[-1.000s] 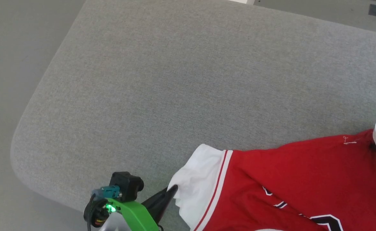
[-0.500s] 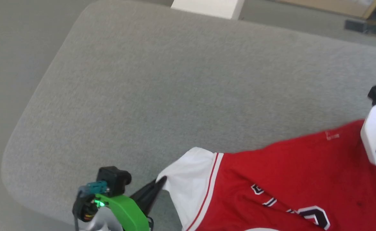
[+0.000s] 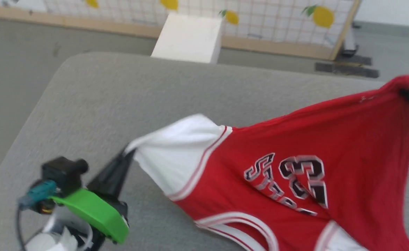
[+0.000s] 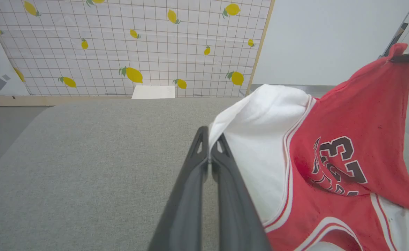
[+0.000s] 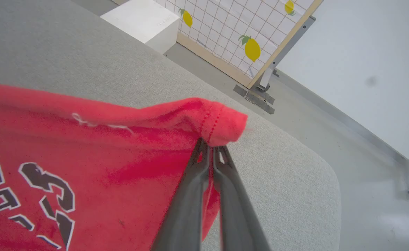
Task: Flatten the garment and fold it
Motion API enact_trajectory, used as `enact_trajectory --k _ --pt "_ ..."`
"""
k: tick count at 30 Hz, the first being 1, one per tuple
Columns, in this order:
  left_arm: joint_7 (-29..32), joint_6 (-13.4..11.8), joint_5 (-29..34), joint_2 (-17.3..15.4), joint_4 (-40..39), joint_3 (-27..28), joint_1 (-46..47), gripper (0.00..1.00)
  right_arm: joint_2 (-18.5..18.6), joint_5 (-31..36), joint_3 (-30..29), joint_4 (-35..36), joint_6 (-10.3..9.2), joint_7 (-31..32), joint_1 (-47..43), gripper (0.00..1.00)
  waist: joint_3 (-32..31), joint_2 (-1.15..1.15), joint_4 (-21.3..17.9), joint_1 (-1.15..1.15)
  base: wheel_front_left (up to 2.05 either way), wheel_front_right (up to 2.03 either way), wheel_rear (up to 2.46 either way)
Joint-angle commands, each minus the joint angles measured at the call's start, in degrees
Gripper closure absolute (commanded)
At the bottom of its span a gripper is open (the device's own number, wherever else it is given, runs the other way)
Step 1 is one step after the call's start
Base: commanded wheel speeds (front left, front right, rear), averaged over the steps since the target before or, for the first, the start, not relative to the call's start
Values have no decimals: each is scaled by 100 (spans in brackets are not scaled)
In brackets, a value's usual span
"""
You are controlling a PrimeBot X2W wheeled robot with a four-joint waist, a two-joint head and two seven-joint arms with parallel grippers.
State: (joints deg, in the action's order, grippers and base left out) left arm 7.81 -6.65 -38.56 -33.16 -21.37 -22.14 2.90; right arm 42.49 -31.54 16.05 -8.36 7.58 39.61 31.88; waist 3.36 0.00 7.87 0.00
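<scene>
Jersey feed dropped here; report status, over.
Left end effector shut on white sleeve. Right end effector shut on red corner. Jersey hangs stretched between them over grey pad. Nothing in the way.

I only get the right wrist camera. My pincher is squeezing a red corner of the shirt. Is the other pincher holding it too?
Observer: Yes. The left gripper is shut on the white sleeve of the red jersey-style shirt.
Operator: Is it lying flat?
Observer: No. In the head view it hangs stretched from there to the right gripper, above the grey padded table.
Operator: What number is on it?
Observer: A black, white-outlined 23.
</scene>
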Motion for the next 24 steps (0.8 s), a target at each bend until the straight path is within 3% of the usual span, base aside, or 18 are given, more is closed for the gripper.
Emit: enact_trajectory --k 1,6,14,18,24 --pt "-78 -72 55 -52 -106 105 152 100 51 -33 -59 157 -9 -116 -95 100 -417 0 -418 0 0 0 0" --pt "-360 -261 220 -148 -491 513 332 100 18 -39 -363 871 -9 -342 -242 100 -574 0 -641 0 0 0 0" --pt "-794 -439 532 -380 -1127 1221 915 100 -431 196 -995 1779 -9 -519 -273 100 -584 0 -928 0 0 0 0" --pt "-853 -390 569 -504 -1236 1473 1492 100 -693 274 -1298 2043 -9 -604 -71 100 -426 0 -1031 0 0 0 0" --pt "-659 -153 524 -753 -916 1624 2796 100 -797 495 -1475 1971 -9 -835 610 100 167 0 -1146 0 0 0 0"
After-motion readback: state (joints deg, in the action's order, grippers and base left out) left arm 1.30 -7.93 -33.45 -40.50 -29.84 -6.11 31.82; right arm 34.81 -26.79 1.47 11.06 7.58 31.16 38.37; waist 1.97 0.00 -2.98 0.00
